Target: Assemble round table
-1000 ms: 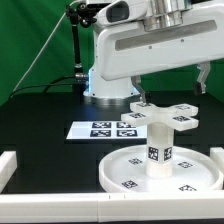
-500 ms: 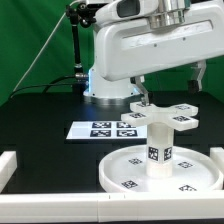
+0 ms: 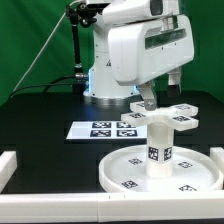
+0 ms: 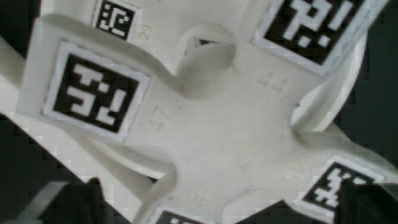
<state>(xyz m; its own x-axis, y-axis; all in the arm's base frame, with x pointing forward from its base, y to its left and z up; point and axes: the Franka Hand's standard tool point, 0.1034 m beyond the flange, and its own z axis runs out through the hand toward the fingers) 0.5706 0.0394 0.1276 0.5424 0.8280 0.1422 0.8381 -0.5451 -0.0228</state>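
Note:
The large rimmed round disc point(image 3: 125, 172) lies at the front right of the exterior view. The short thick cylinder leg point(image 3: 158, 140) stands upright on its middle. The cross-shaped foot piece point(image 3: 170, 113) lies on top of the leg. In the wrist view the foot piece point(image 4: 214, 110) fills the picture, with tags on its arms. My gripper point(image 3: 147, 100) hangs low over the foot piece's back side. Its dark fingers point(image 4: 68, 200) show apart at the picture's lower corners, with the foot piece between them. The gripper point(image 4: 205, 212) looks open and holds nothing.
The marker board point(image 3: 103, 129) lies flat to the left of the foot piece. White border rails run along the front point(image 3: 60, 211), the left point(image 3: 8, 163) and the right point(image 3: 216, 156). The robot base point(image 3: 100, 90) stands at the back.
The arm has swung round and the gripper has turned above the foot piece. The disc, leg and foot piece have not moved.

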